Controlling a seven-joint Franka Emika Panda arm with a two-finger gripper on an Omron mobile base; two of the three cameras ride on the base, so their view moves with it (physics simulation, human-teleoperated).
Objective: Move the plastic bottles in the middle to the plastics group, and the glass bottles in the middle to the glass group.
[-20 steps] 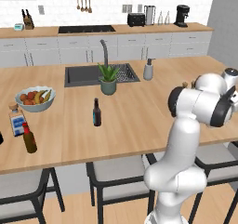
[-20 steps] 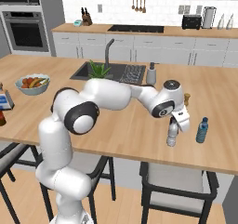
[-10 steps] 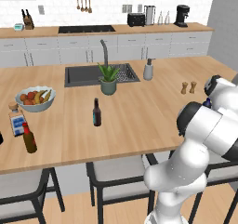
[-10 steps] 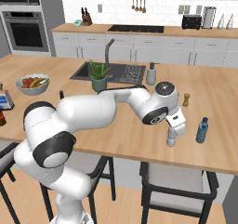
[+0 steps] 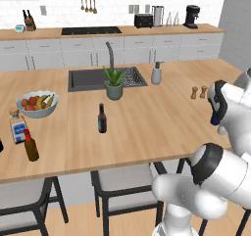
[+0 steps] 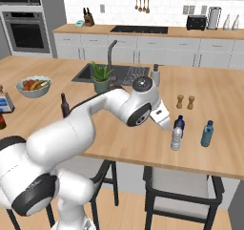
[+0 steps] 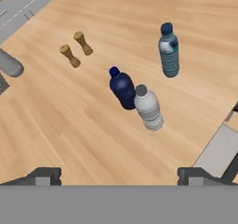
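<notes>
The pincer [image 7: 118,176] stands wide and empty, tips far apart. Just ahead of it stands the clear water bottle [image 7: 149,108], ribbed, colourless, grey-capped, touching the dark-blue bottle [image 7: 122,88] behind it. Farther off to the right is the light-blue bottle [image 7: 168,51]; to the left, the wooden shakers [image 7: 76,48]. Far across the counter, the fruit bowl [image 5: 37,104] holds fruit I cannot identify piece by piece.

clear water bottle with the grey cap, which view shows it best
The hand view: the clear water bottle stands whole and unblocked, close beside the dark-blue bottle. The right base view shows it smaller. In the left base view the arm covers that spot.
</notes>
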